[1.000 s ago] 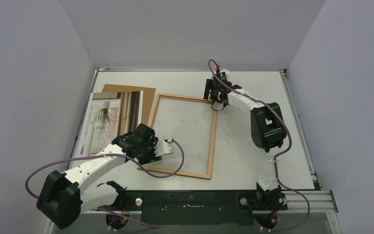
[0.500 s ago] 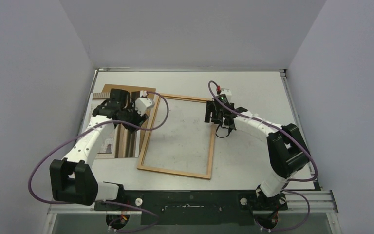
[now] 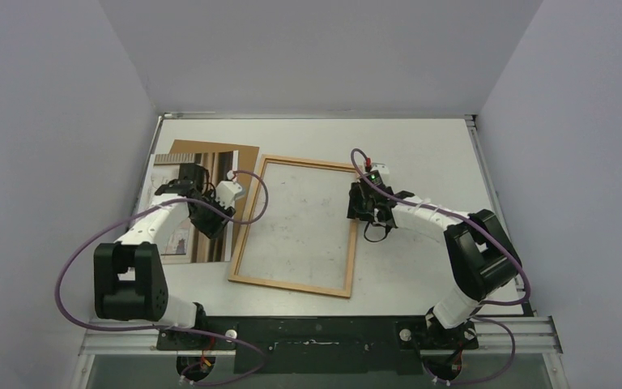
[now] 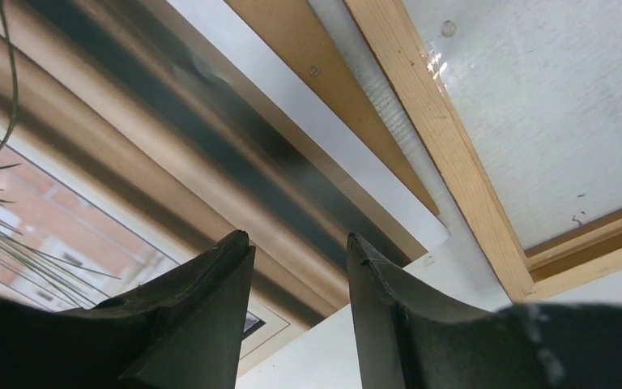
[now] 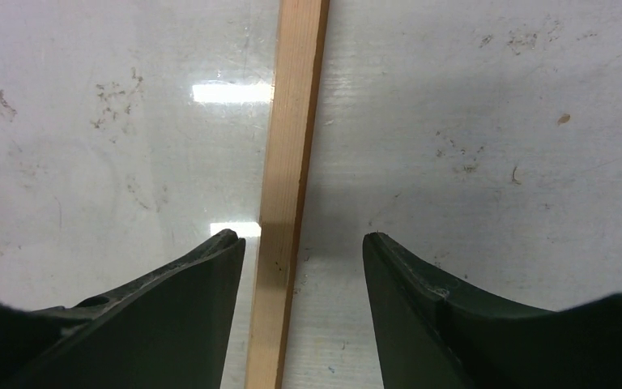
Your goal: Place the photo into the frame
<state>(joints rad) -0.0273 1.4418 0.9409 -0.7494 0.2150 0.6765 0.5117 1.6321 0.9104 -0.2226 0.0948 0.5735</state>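
The photo [image 3: 174,174] lies picture side up at the table's left, overlapping a brown backing sheet [image 3: 244,158]. The frame [image 3: 300,285], light wood with a clear pane, lies flat mid-table, right of the photo. My left gripper [image 3: 209,223] hovers open over the photo's striped right edge [image 4: 210,154], near its corner, nothing between the fingers. My right gripper [image 3: 363,215] is open and low over the frame's right rail [image 5: 291,162]. The rail runs between its two fingers [image 5: 231,243], close to the left one. In the wrist views the left gripper [image 4: 298,243] and right gripper [image 5: 301,239] both show daylight between fingers.
The backing sheet [image 4: 332,89] shows beside the frame's rail [image 4: 445,138] in the left wrist view. Grey walls close the table on three sides. Purple cables loop from both arms above the table. A black mounting rail [image 3: 316,332] runs along the near edge.
My left arm swung from the frame's near left corner up over the photo, then came down to its right edge. My right gripper slid nearer along the right rail and its jaws narrowed.
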